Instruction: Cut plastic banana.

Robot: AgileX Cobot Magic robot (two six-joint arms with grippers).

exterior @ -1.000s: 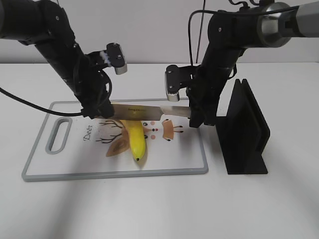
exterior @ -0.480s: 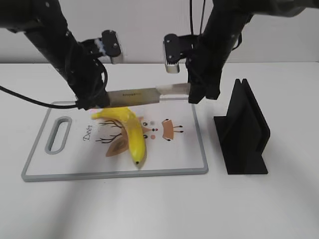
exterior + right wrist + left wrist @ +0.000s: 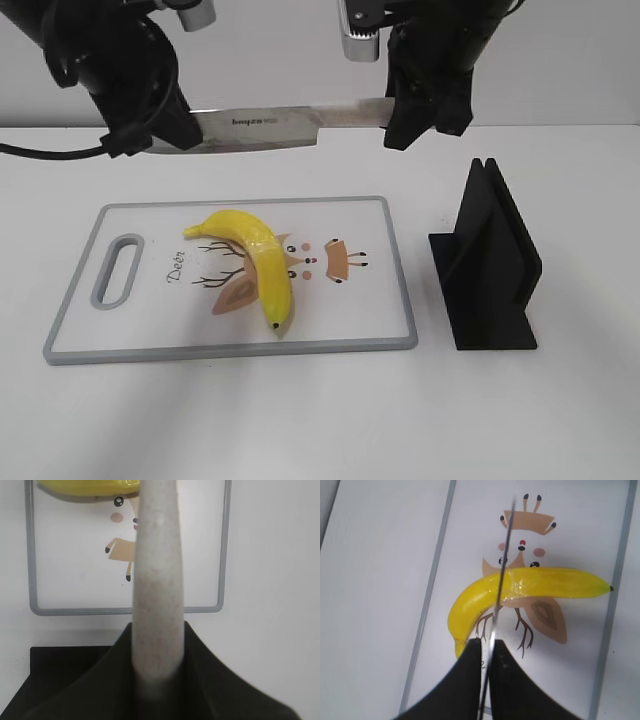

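The plastic banana (image 3: 258, 258) lies bright yellow and curved on the white cutting board (image 3: 230, 349), dark tip toward the front. It looks in one piece. A kitchen knife (image 3: 270, 122) hangs level, high above the board. My left gripper (image 3: 168, 132) is shut on the blade's tip end. My right gripper (image 3: 403, 112) is shut on the pale handle. In the left wrist view the blade (image 3: 500, 580) shows edge-on between the jaws (image 3: 490, 652), above the banana (image 3: 530, 586). In the right wrist view the jaws (image 3: 157, 672) clamp the speckled handle (image 3: 155, 575), and the banana (image 3: 85, 487) shows at the top.
A black slotted knife stand (image 3: 490, 265) stands upright right of the board, close to its right rim; it also shows in the right wrist view (image 3: 55, 667). The board has a grey rim (image 3: 431, 580) and a handle slot (image 3: 117, 270) at its left end.
Both grippers have lifted the knife straight up, from resting across the banana to well above the board. The banana stays on the board.
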